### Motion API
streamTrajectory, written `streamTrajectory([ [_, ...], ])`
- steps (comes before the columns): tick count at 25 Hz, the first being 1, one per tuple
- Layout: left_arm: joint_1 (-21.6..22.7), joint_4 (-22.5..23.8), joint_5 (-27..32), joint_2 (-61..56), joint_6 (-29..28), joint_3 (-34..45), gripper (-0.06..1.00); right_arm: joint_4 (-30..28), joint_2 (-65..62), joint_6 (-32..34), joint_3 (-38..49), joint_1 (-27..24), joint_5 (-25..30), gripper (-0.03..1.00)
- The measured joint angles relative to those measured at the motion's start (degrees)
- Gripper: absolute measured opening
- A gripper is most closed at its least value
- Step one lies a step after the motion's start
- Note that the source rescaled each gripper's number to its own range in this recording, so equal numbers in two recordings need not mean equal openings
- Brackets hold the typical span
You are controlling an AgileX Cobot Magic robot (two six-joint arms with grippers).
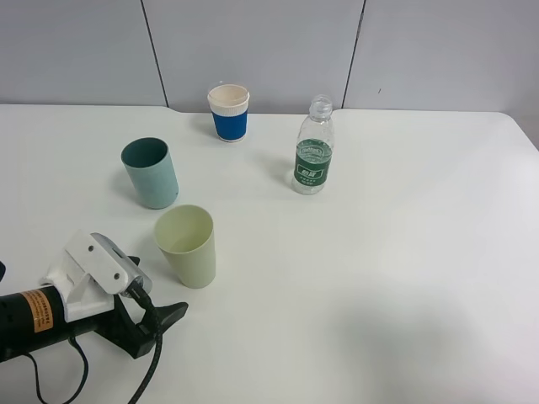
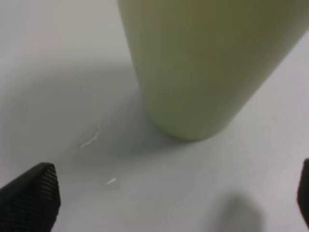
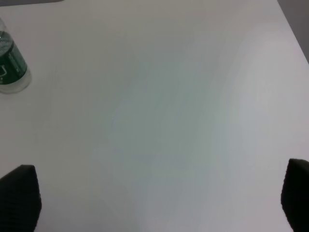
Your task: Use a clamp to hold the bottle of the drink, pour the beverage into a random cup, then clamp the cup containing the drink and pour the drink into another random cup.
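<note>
status: the bottle's pour into the pale yellow-green cup seems complete, judged from the current layout.

1. the bottle (image 1: pixel 313 156) stands upright on the worktop (image 1: pixel 404 252) at about 1 o'clock from the worktop centre. nothing touches it. its neck shows no cap. clear beverage seems to be inside; the level is hard to read.
2. the pale yellow-green cup (image 1: pixel 187 244) stands upright at about 8 o'clock from centre. its inside does not show whether it holds liquid in the high view.
3. the teal cup (image 1: pixel 150 172) stands upright at about 10 o'clock from centre, near the pale yellow-green cup but apart from it. its dark inside does not show whether it holds liquid.
4. a blue-and-white paper cup (image 1: pixel 228 112) stands at about 11 o'clock, near the back edge.

gripper state:
- left gripper (image 1: pixel 156 328): released, jaws wide apart, grasping nothing. it sits low at about 7 o'clock from the pale yellow-green cup, just beside it. its wrist view shows the cup's lower wall close ahead, not yet between the jaws.
- right gripper (image 3: pixel 157 198): released, jaws wide apart, grasping nothing. it is outside the high view. its wrist view shows bare worktop, with the bottle well apart at the frame edge.

remaining work: grasp the pale yellow-green cup, pour into another cup.
</note>
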Motion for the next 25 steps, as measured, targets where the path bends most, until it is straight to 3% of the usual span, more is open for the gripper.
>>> streamTrajectory([
  [25,0.0,5.5,-0.4,3.7,0.5,-11.5,1.00,0.0,0.0,0.0,0.0,0.0,0.0,1.00],
])
